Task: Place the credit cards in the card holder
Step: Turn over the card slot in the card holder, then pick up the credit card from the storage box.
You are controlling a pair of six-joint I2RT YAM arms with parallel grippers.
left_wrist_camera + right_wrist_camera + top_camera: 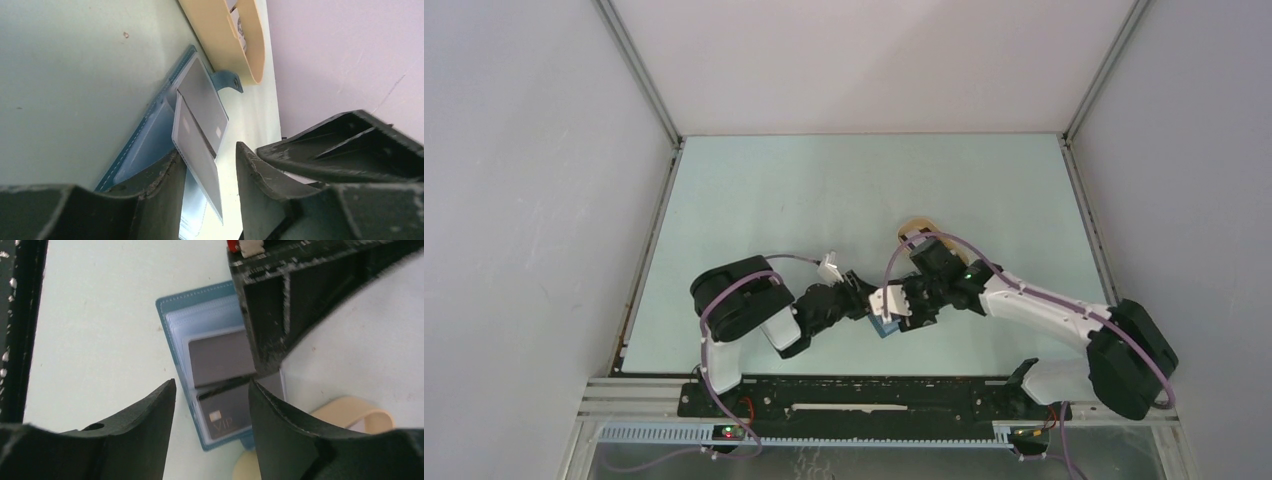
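Note:
The card holder [167, 315] lies open on the table, a teal-blue wallet with pale pockets, also visible in the left wrist view [150, 135] and small from above [884, 327]. A dark credit card marked VIP [225, 412] sits in a pocket. A grey credit card [220, 357] lies above it, partly under a pocket edge. My left gripper [207, 150] stands open around a whitish-grey card [197, 155], which leans on its left finger only. My right gripper [212, 382] hovers open over the wallet, holding nothing.
A beige oval tray [215, 30] stands just beyond the wallet, with something pale inside it, and its rim shows by my right finger [345, 410]. The wallet's snap tab [227, 80] points toward the tray. Both arms crowd together near the table's front centre [874, 300].

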